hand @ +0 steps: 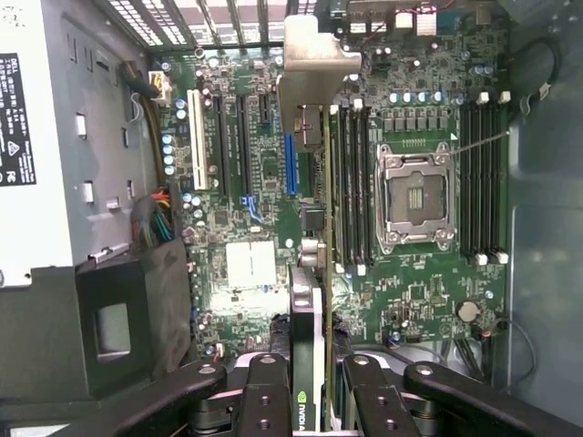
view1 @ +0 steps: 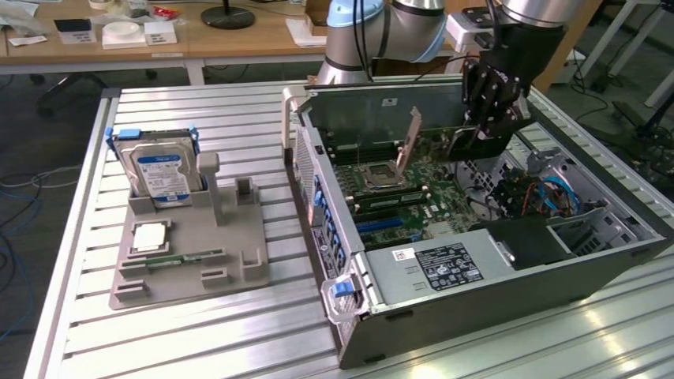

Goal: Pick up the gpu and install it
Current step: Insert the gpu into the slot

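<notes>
In the upper right of the exterior view, the thin dark green gpu card [view1: 469, 146] [hand: 308, 314] is clamped on edge between the jaws of the black gripper [view1: 495, 118] [hand: 314, 401]. It is held inside the open grey computer case [view1: 506, 292], over the green motherboard [hand: 246, 182]. Its long axis is laid along the board, with the silver end bracket [view1: 413, 136] pointed toward the exterior view's left.

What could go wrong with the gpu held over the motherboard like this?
1. The gpu, clamped in the gripper, seems to sit beside the blue slot, not over it; pushing down could jam it.
2. Its silver bracket points toward the case's rear grille and might catch there.
</notes>
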